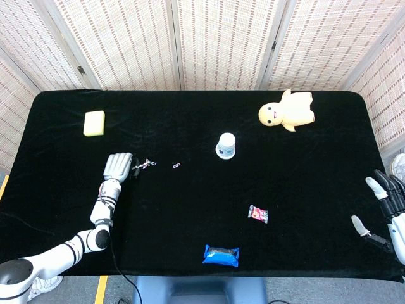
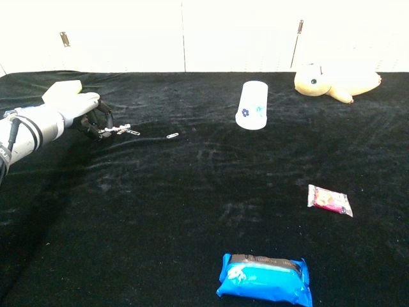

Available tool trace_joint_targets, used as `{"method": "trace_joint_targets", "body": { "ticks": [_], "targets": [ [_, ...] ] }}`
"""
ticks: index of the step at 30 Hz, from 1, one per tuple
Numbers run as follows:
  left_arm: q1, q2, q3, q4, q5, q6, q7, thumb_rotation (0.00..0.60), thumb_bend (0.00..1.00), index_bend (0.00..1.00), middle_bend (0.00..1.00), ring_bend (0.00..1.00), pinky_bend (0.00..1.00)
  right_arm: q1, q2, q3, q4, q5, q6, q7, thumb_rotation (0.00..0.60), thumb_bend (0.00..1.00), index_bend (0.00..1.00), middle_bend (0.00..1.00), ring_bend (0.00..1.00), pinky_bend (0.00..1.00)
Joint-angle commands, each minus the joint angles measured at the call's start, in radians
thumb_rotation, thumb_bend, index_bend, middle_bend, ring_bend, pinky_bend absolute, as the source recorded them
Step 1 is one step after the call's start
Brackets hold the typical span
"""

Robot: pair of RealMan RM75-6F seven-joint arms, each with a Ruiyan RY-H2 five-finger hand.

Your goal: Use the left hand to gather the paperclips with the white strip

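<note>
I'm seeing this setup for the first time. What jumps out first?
Against the black table, the yellow plush duck at the far right catches the eye first, then the blue snack pack at the near edge. At the left, the left hand holds a strip with paperclips clinging to it.

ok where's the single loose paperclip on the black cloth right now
In the head view the small loose paperclip lies left of centre on the black table, between the left hand and the white paper cup, apart from both.

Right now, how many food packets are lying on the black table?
2: a blue packet near the front edge, and a small pink one slightly beyond it, toward the right. None seems hidden.
</note>
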Motion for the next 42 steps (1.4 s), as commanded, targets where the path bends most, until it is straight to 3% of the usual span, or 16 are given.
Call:
{"method": "trace_joint_targets", "body": {
  "ticks": [1,20,25,34,42],
  "targets": [
    [-0.009,-0.008,-0.002,0.026,-0.007,-0.021,-0.013,0.6,0.57,0.88,1.0,1.0,1.0,0.003,0.001,0.001,-0.003,0.004,-0.007,-0.002,0.6,0.36,0.01,0.0,0.0,0.0],
    [-0.066,-0.067,-0.003,0.125,0.024,-0.087,-0.07,0.6,0.57,0.88,1.0,1.0,1.0,0.008,0.001,0.009,-0.011,0.029,-0.031,-0.008,0.6,0.36,0.01,0.0,0.0,0.0],
    [-0.059,-0.053,-0.004,0.106,0.036,-0.066,-0.081,0.6,0.57,0.88,1.0,1.0,1.0,0.004,0.002,0.01,-0.01,0.03,-0.024,-0.006,0.6,0.36,0.01,0.0,0.0,0.0],
    [0.006,0.046,0.016,-0.115,0.059,0.043,-0.047,0.6,0.57,0.88,1.0,1.0,1.0,-0.001,-0.002,-0.001,-0.008,0.0,-0.007,-0.017,0.6,0.36,0.01,0.0,0.0,0.0],
    [0.151,0.194,0.117,-0.424,0.138,0.248,0.022,0.6,0.57,0.88,1.0,1.0,1.0,-0.008,-0.006,-0.016,0.001,-0.042,0.02,-0.023,0.6,0.36,0.01,0.0,0.0,0.0]
  ]
}}
